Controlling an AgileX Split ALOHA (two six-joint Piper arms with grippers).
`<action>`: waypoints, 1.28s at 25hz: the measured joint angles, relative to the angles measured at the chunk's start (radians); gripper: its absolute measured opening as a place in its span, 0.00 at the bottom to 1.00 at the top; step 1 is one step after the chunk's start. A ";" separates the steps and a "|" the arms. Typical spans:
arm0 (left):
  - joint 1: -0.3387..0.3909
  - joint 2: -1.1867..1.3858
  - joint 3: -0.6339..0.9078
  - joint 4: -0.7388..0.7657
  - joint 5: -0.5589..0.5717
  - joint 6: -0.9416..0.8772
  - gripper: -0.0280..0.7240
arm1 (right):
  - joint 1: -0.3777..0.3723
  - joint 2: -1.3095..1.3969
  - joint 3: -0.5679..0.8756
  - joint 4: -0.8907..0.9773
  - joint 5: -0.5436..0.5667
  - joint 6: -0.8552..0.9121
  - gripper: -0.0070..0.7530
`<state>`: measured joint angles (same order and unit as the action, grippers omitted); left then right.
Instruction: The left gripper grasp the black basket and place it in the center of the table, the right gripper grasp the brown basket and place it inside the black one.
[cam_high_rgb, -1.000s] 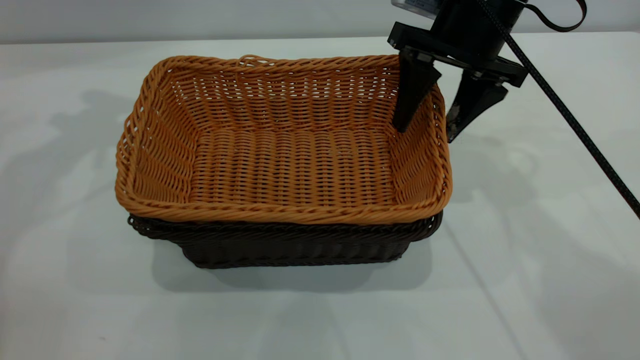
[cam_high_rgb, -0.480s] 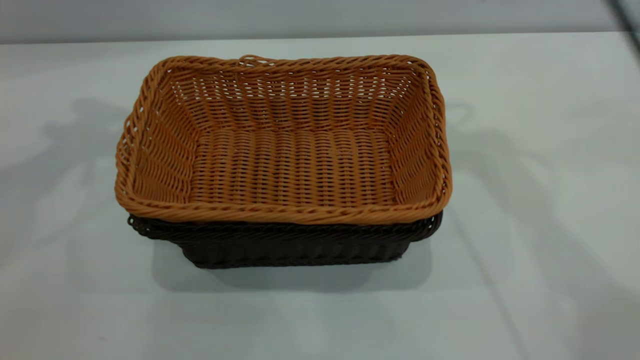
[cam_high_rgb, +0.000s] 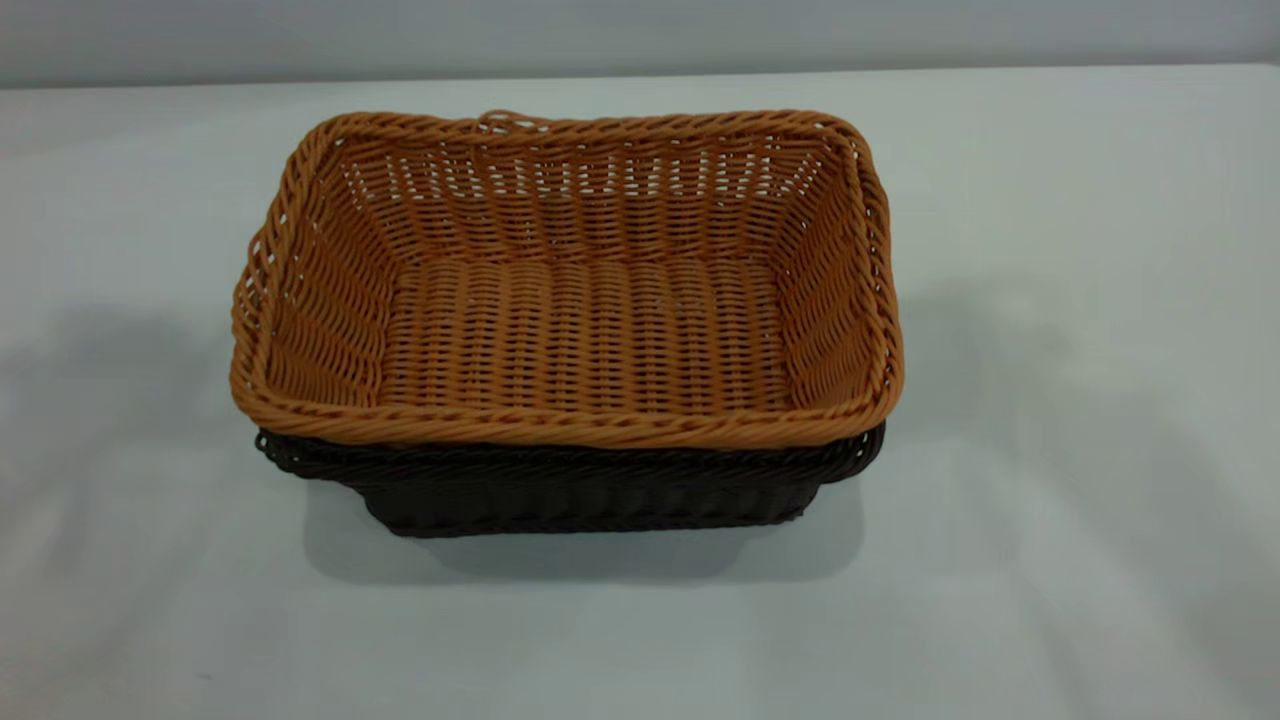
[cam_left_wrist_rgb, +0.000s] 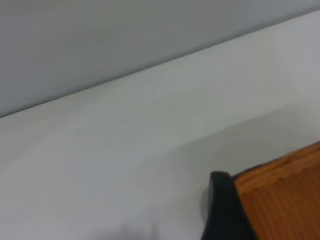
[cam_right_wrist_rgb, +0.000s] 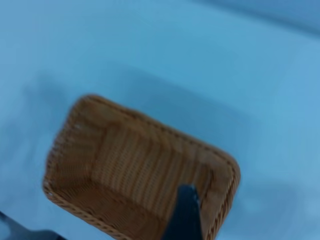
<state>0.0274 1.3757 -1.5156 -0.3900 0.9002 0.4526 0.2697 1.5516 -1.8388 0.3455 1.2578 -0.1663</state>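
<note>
— Pincers first: where are they?
— Neither arm appears in the exterior view. The left pincer (cam_left_wrist_rgb: 222, 212) shows only as a dark tip at the edge of its own wrist view, and the right pincer (cam_right_wrist_rgb: 185, 215) likewise in its own.

— How are the arms posed?
— The right arm hangs high over the desk (cam_high_rgb: 1080, 520), its camera looking down on the brown basket (cam_high_rgb: 590, 330) well below. The left arm is about as high and off to the side, looking across the bare desk top towards the far wall (cam_high_rgb: 600, 35), with one corner of the brown basket well below its pincer.

— Open or closed?
— That cannot be told for either one. The right pincer is well clear of the basket and touches nothing. The left pincer touches nothing either.

— And the baskets?
— The brown basket sits nested inside the black basket (cam_high_rgb: 590, 490), level and upright at the middle of the desk. Its braided rim rests just above the dark rim, which shows along the near side and at the near corners. A small loop (cam_high_rgb: 497, 120) stands on the brown basket's far edge, and the basket holds nothing.

— Anything in the way?
— Only soft shadows lie on the desk to the left and right of the stack.
</note>
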 joint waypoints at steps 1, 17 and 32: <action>0.000 -0.037 0.000 0.000 0.020 -0.019 0.57 | 0.000 -0.038 0.001 0.000 0.001 0.000 0.79; 0.000 -0.454 0.075 0.223 0.267 -0.267 0.57 | 0.000 -0.820 0.520 0.013 0.014 0.040 0.79; 0.000 -1.150 0.772 0.221 0.267 -0.294 0.57 | 0.000 -1.393 1.163 -0.054 -0.008 0.030 0.79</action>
<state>0.0274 0.2255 -0.7437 -0.1687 1.1672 0.1586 0.2697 0.1584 -0.6761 0.2920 1.2493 -0.1363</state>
